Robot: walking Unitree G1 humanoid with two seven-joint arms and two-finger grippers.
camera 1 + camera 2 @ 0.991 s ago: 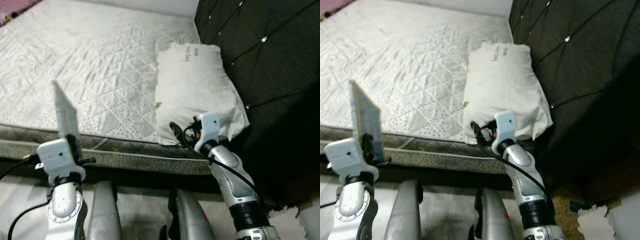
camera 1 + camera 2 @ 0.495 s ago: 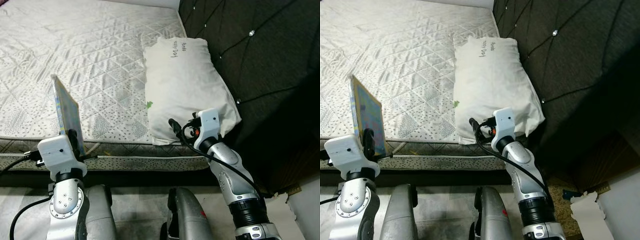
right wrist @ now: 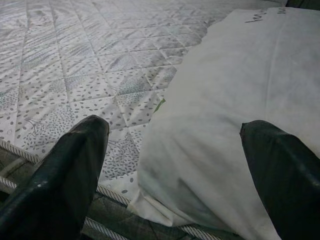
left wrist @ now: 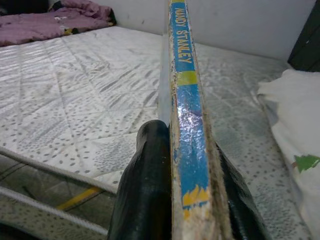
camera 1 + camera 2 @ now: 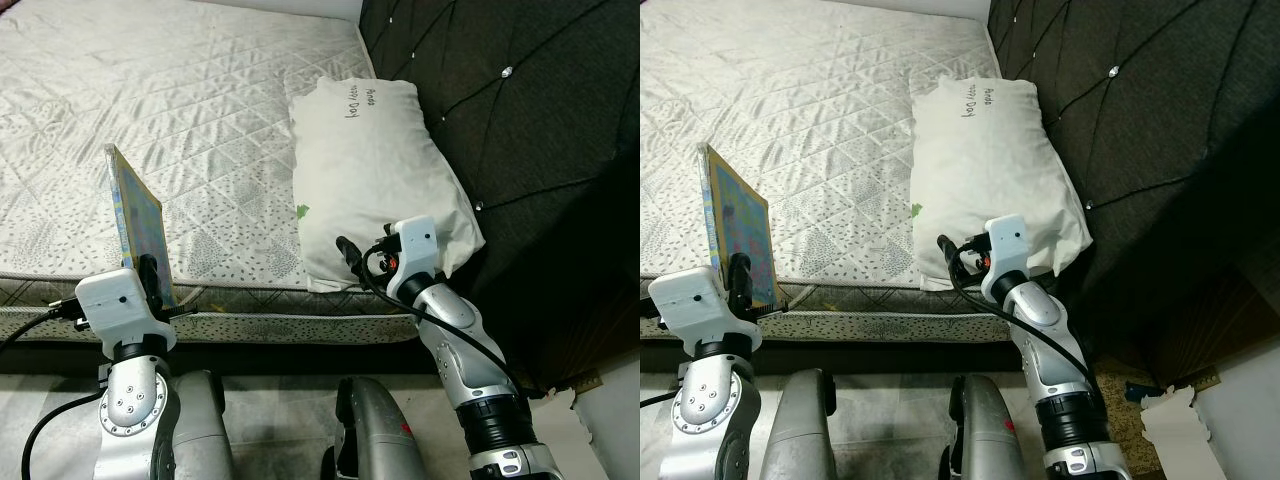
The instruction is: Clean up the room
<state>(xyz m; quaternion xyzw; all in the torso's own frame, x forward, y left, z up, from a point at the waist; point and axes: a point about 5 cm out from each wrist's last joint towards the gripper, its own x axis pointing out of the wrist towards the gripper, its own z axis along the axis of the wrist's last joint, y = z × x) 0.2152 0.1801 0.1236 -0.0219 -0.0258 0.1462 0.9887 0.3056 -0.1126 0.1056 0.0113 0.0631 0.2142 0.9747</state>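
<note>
Not much has shifted since half a second ago: my view slid a hair, and the book (image 5: 137, 217) sits in my left claw (image 5: 150, 278) just like before. It's a thin picture book, standing upright on its edge, colourful cover facing right, held over the near edge of the bed (image 5: 180, 100). From my left wrist I see the blue spine reading "Mandy Stanley" with my fingers (image 4: 145, 185) pressed on both sides, so that claw is clamped on the book.

My right claw (image 3: 175, 165) is spread wide apart, nothing in it, hovering just off the near end of the white pillow (image 5: 380, 170). Pillow lies along the right side of the bed, up against the dark tufted headboard (image 5: 520, 110), with some handwriting at its far end and a small green tree mark near its left edge.

Far off across the quilted mattress there's a purple blanket (image 4: 45, 22) bunched up. Torn cardboard (image 5: 1170, 415) lies on the floor at near right.
</note>
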